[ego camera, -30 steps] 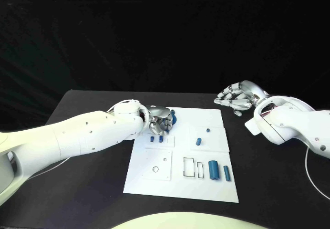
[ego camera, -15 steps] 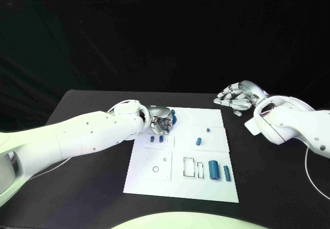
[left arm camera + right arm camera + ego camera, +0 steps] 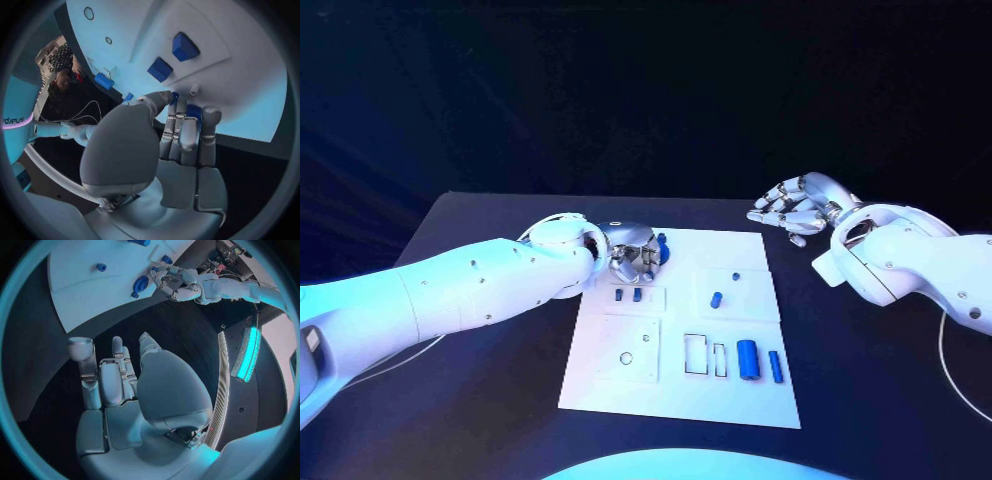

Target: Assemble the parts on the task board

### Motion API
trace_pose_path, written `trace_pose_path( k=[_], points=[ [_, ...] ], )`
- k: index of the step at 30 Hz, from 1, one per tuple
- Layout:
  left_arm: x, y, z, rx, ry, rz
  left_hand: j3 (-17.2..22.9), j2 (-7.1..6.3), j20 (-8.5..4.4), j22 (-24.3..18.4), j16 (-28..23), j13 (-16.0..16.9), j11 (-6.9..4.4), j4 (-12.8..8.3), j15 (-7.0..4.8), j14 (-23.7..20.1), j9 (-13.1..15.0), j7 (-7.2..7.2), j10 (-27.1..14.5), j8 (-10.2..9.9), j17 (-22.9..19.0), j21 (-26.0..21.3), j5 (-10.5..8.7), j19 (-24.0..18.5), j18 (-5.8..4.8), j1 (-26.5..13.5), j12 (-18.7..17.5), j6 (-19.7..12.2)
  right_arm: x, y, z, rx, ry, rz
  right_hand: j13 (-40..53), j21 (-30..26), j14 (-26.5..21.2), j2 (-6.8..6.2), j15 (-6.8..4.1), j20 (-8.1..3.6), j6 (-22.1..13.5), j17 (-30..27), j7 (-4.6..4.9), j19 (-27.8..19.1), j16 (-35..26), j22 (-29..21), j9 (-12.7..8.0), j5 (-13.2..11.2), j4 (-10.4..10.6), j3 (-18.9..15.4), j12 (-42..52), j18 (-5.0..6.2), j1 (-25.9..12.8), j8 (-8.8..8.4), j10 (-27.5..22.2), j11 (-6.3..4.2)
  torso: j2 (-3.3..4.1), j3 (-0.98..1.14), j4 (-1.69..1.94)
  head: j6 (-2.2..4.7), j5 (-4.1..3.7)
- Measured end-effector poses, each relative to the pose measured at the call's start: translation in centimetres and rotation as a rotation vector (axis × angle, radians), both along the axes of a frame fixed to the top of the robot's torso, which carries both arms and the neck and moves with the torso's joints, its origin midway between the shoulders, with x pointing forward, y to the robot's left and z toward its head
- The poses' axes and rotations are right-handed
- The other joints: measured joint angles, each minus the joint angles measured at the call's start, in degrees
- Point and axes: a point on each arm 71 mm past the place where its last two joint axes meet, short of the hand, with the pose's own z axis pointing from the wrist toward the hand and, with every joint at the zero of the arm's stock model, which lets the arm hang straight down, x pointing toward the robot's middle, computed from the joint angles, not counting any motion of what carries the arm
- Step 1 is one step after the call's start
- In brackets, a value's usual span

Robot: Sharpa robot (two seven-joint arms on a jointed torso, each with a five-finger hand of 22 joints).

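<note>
On the task board (image 3: pixel 678 395) lie several loose parts; left fingers (image 3: pixel 640 262) grasp another, right fingers (image 3: pixel 783 212) released.

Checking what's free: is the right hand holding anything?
No, empty: the right hand hovers off the task board, fingers loosely curled over bare table.

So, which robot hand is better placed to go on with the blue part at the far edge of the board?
The left robot hand: it is over the task board, fingers around a small blue piece beside that blue part. The right robot hand hovers off the board, holding nothing.
</note>
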Motion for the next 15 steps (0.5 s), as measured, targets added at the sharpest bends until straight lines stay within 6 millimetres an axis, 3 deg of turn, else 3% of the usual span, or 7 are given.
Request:
trace_pose_path(
  k=[15],
  points=[
    [-0.3,2.9,2.0,-0.065,0.003,0.051,-0.11,-0.05,0.00,0.16,0.00,-0.21,0.08,-0.23,0.00,0.00,0.00,0.00,0.47,-0.67,-0.20,0.22,0.00,0.00,0.00,-0.64,-1.25,0.00,-0.1,-0.4,0.0,-0.002,0.001,-0.006,0.00,0.00,0.00,0.00,0.00,0.00,0.00,-0.01,0.00,0.00,0.00,-0.01,0.00,0.00,0.00,0.00,0.00,0.00,0.00,0.00,0.01,0.01,-0.01,0.08,0.03,0.30,-0.07]
  ],
)
